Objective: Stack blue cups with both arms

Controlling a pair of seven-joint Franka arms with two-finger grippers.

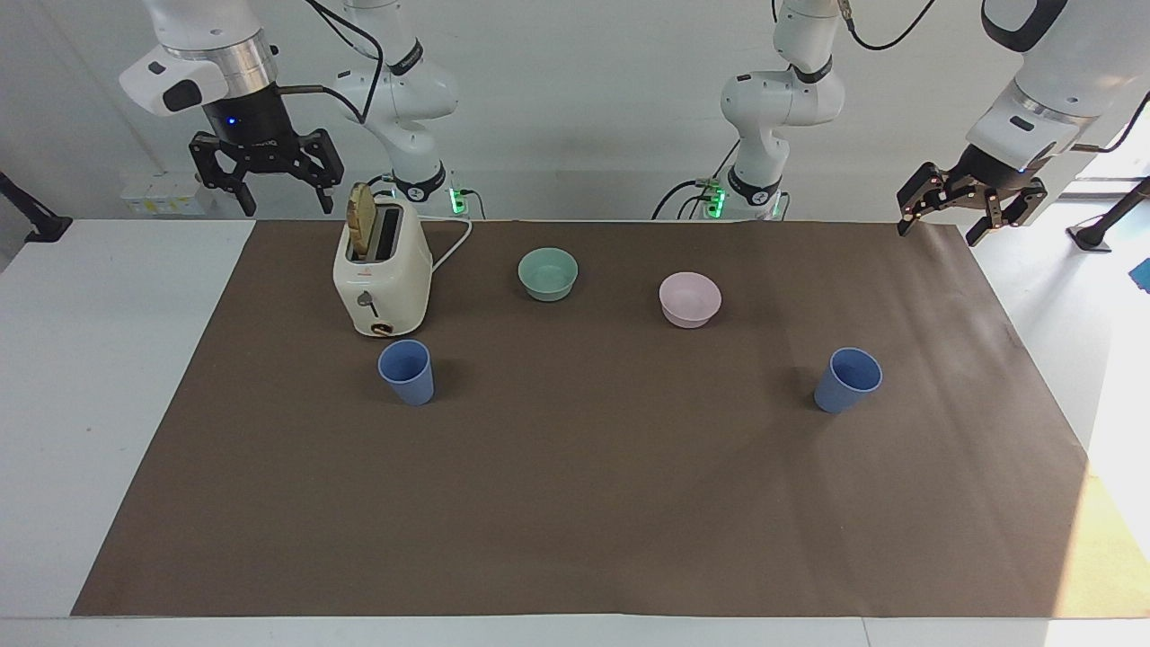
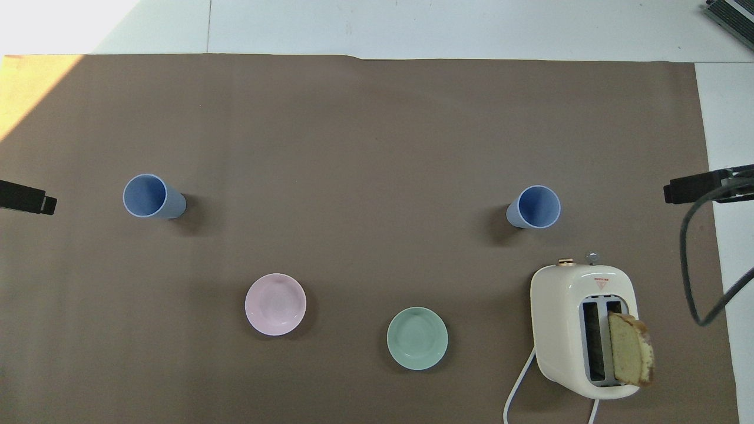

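Two blue cups stand upright and apart on the brown mat (image 1: 584,503). One cup (image 1: 406,371) (image 2: 535,206) is toward the right arm's end, just farther from the robots than the toaster. The other cup (image 1: 847,379) (image 2: 152,196) is toward the left arm's end. My right gripper (image 1: 286,202) is open and empty, raised high over the mat's edge beside the toaster; its tip shows in the overhead view (image 2: 701,185). My left gripper (image 1: 939,232) is open and empty, raised over the mat's side edge at its own end; its tip shows in the overhead view (image 2: 26,197).
A cream toaster (image 1: 382,274) (image 2: 583,330) holds a bread slice (image 1: 361,222) in one slot, its cord trailing toward the robots. A teal-green bowl (image 1: 548,273) (image 2: 417,338) and a pale pink bowl (image 1: 690,299) (image 2: 275,304) sit nearer to the robots than the cups.
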